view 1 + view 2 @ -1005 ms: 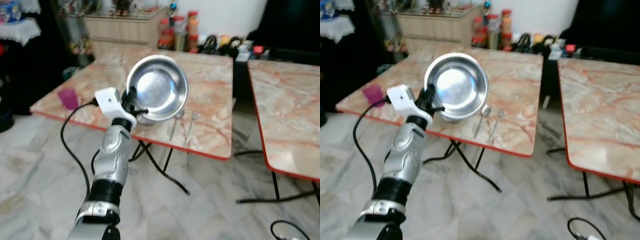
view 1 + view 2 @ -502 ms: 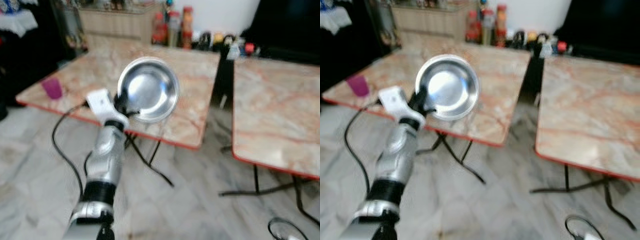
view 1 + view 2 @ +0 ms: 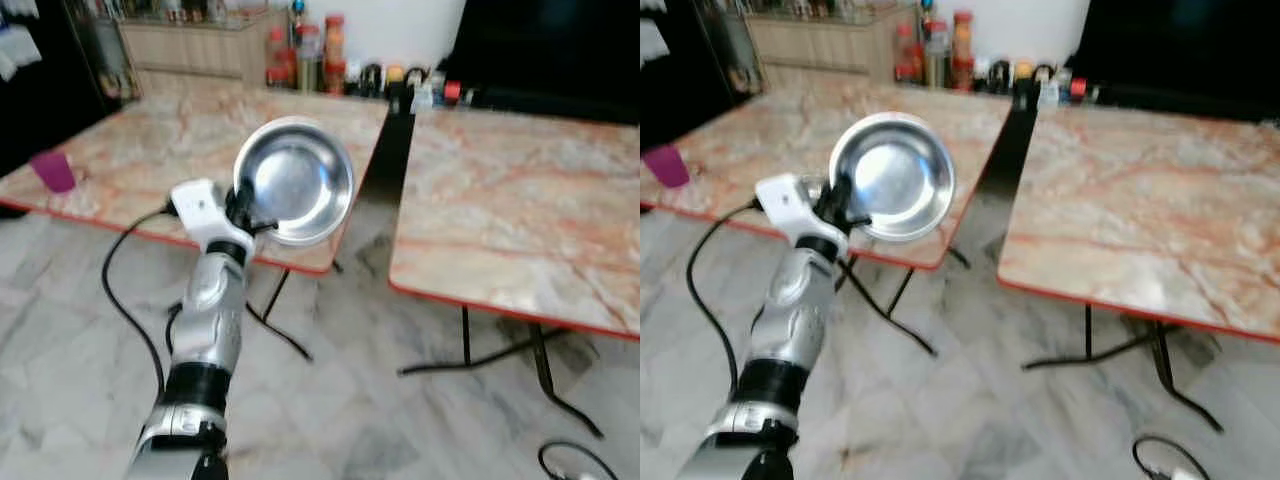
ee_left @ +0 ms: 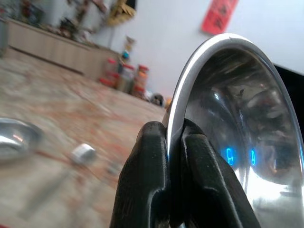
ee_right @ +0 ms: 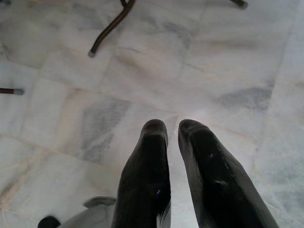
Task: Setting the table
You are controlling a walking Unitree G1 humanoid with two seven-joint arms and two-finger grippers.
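A steel bowl (image 3: 295, 180) is being carried, pinched at its rim by the left gripper (image 4: 172, 142); a placement spot on the right worktop (image 3: 520, 210) is probably needed next.

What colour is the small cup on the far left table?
Purple-magenta; the cup shows best in the left eye view.

Bowl (image 3: 296, 180) in left gripper (image 4: 171, 142): polished steel, mirror-glossy, smooth, reflecting room. Fingers (image 4: 151, 166) pinching its rim: black, smooth, slight sheen. Left arm (image 3: 212, 310) behind gripper: brushed silver metal, white plastic block at wrist. Tables (image 3: 520, 215) beyond bowl: glossy marble-pattern tops, red edging, thin black metal legs. Cup (image 3: 52, 170) far off gripper's left: purple, matt plastic look. Floor (image 5: 142, 71) under right gripper (image 5: 173, 130): polished grey-veined marble tiles.
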